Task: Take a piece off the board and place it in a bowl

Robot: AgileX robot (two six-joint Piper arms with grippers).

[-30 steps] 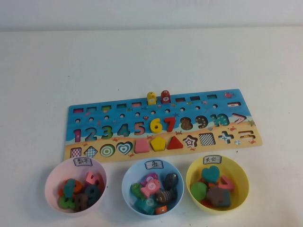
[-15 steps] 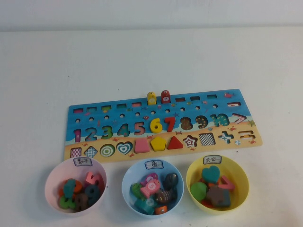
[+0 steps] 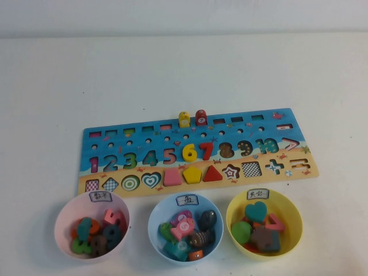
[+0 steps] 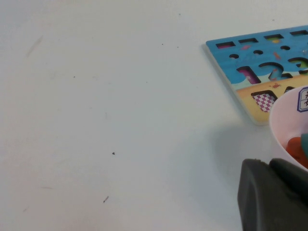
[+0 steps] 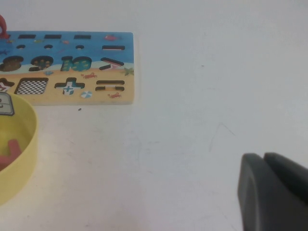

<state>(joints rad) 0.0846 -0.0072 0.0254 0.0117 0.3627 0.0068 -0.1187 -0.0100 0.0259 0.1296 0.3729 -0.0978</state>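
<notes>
Piece (image 3: 208,219) lies in the blue bowl (image 3: 156,214), at 6 o'clock of the board (image 3: 253,150); deposit looks done. Left gripper (image 4: 274,195) and right gripper (image 5: 272,190) parked off-board; both shut and empty.

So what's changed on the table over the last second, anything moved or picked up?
Nothing visibly changed. The board lies where it was, with the yellow peg and red peg upright at its far edge. The dark piece rests in the blue bowl. In the wrist views the left gripper is parked by the pink bowl and the right gripper over bare table.
</notes>
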